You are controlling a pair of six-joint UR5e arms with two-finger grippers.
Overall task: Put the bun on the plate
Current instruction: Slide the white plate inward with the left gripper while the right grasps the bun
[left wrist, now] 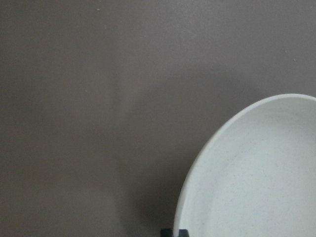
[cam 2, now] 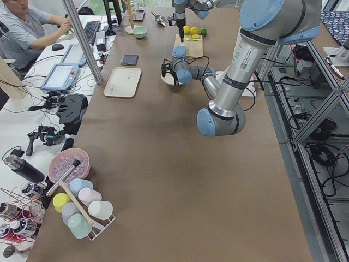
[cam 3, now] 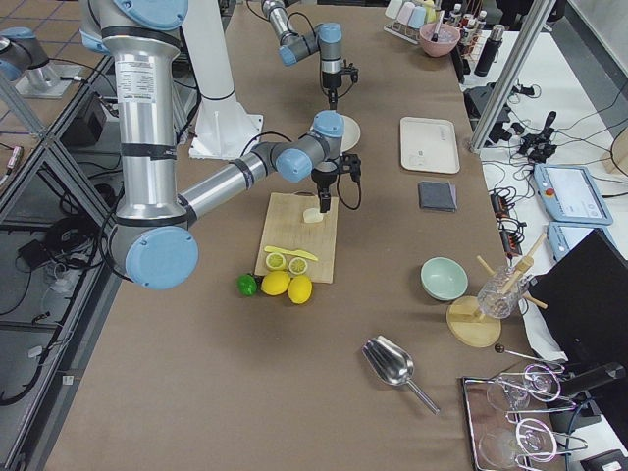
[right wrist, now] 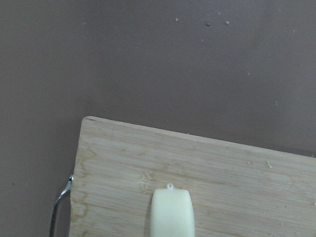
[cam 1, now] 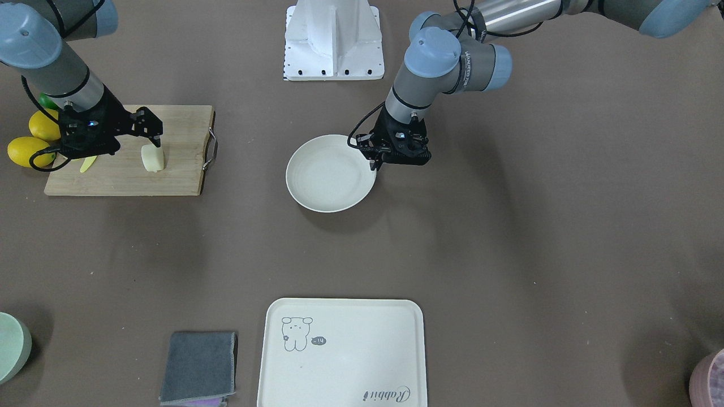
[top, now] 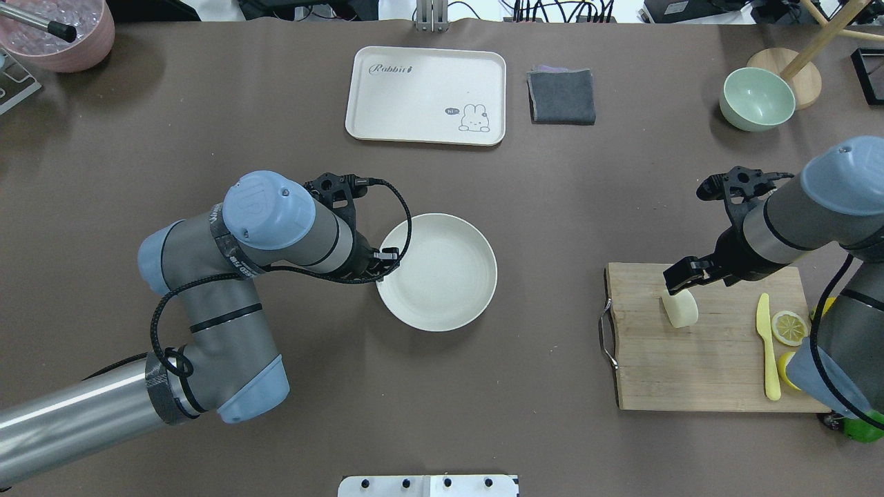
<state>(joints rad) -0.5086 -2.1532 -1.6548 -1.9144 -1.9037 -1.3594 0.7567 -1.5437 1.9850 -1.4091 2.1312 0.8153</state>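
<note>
The main risk is a weak hold. The bun (cam 1: 153, 159) lies on its side on the board (cam 1: 113, 181), smooth and rounded, and a pinch high on its top could let it slip out during a lift. A low carry toward the plate (cam 1: 317, 195) could also knock it against the board's metal handle (cam 1: 210, 148), which lies on that side. The plate sits well apart from the board, so the carry is a long sideways one, and a release near the rim could roll the bun onto the table. The left gripper (cam 1: 375, 165) is at the plate's rim on the side away from the board; if it shifts, the plate could slide out from under the drop. The right arm reaches down over the board, with the right gripper (cam 1: 154, 140) pointing down onto the bun's top. Its jaws are open above the bun and do not clamp it. The left arm is folded low beside the plate, its jaws narrow and seemingly pinched on the rim, which runs between the tips in the wrist view.
</note>
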